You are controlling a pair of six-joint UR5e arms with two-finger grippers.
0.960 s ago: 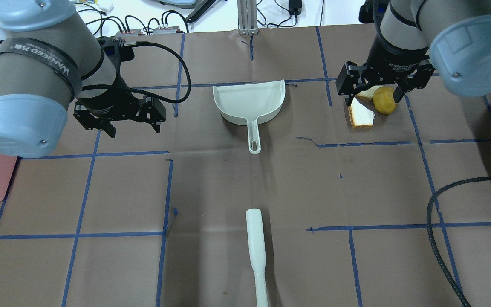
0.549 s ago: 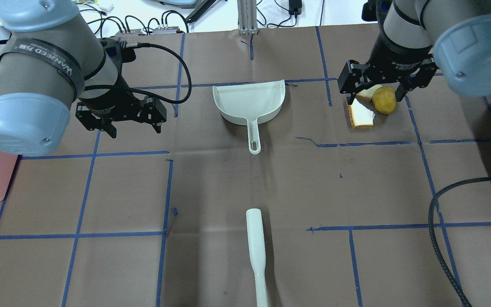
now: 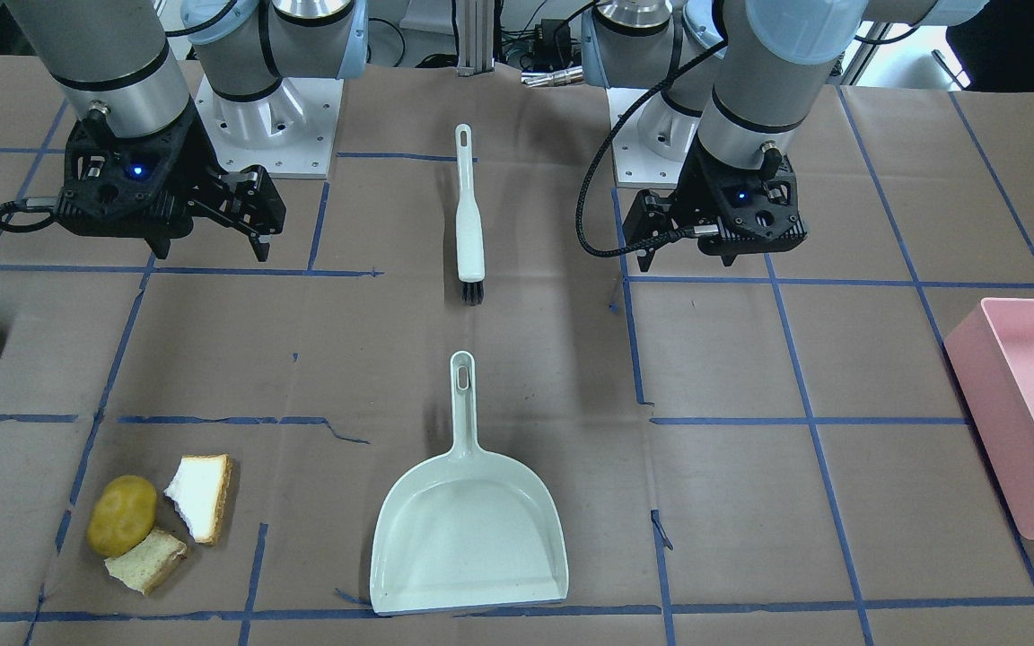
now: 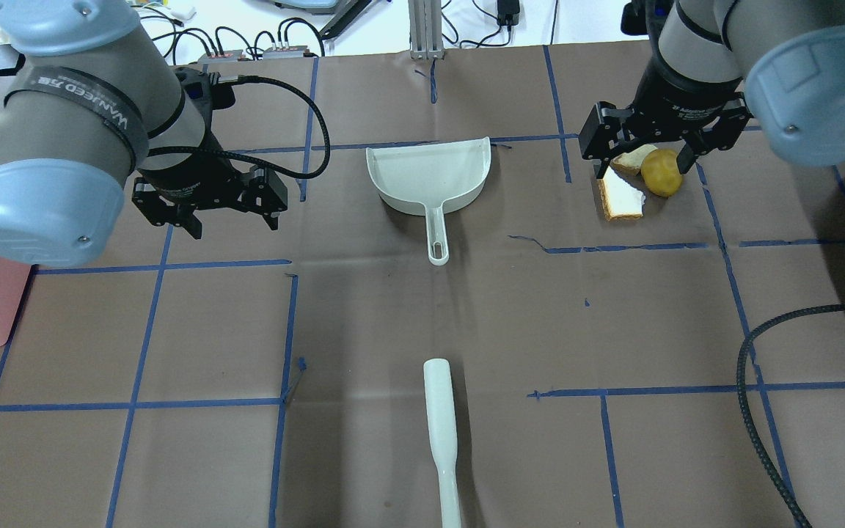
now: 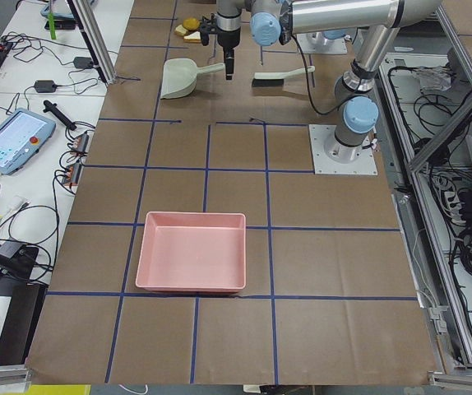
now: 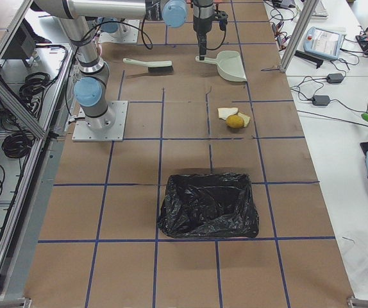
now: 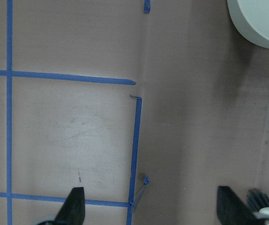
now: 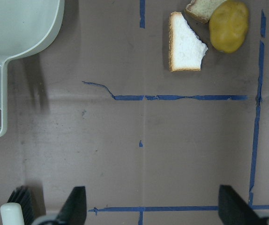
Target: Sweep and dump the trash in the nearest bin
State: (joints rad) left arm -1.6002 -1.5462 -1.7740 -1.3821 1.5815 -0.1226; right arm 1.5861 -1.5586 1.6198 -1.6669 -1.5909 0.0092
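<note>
The trash lies together on the table's right side: a yellow-brown potato [image 4: 661,173] [image 3: 122,514] [image 8: 228,26] and two torn bread pieces, one [image 4: 622,196] [image 3: 201,484] [image 8: 186,44] flat and white, the other [image 4: 631,159] [image 3: 147,558] beside the potato. A pale dustpan [image 4: 430,176] [image 3: 468,529] lies mid-table, with its brush [image 4: 441,433] [image 3: 469,224] nearer the robot. My right gripper [image 4: 642,169] [image 3: 208,247] [image 8: 153,201] is open and empty, held high and well short of the trash. My left gripper [image 4: 234,224] [image 3: 687,260] [image 7: 152,204] is open and empty, left of the dustpan.
A pink tray [image 3: 1029,413] [image 5: 192,251] sits at the table's left end. A bin lined with a black bag [image 6: 208,204] sits at the right end, close to the trash. A black cable [image 4: 752,381] loops over the near right of the table.
Both arms have shifted only slightly. The trash, dustpan and brush have not moved.
</note>
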